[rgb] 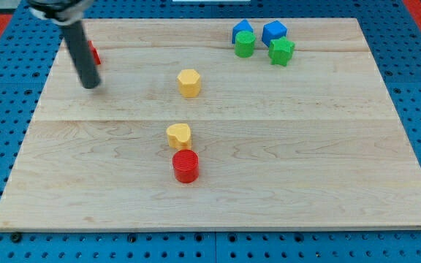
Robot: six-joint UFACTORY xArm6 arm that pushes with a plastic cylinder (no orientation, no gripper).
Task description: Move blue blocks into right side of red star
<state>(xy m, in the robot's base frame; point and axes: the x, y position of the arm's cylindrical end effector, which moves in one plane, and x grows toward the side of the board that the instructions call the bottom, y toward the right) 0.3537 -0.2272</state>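
My tip (90, 85) rests on the board at the view's upper left, just below and left of a red block (93, 52) that the rod mostly hides; its shape cannot be made out. Two blue blocks sit at the view's top right: a house-shaped one (242, 31) and a faceted one (274, 31). They are far to the right of my tip. A green cylinder (245, 44) touches the first blue block from below. A green star (281, 52) sits just below the second.
A yellow hexagon (188, 82) sits at the upper middle. A yellow heart (179, 135) and a red cylinder (186, 166) sit close together at the middle. The wooden board (327, 168) lies on a blue pegboard.
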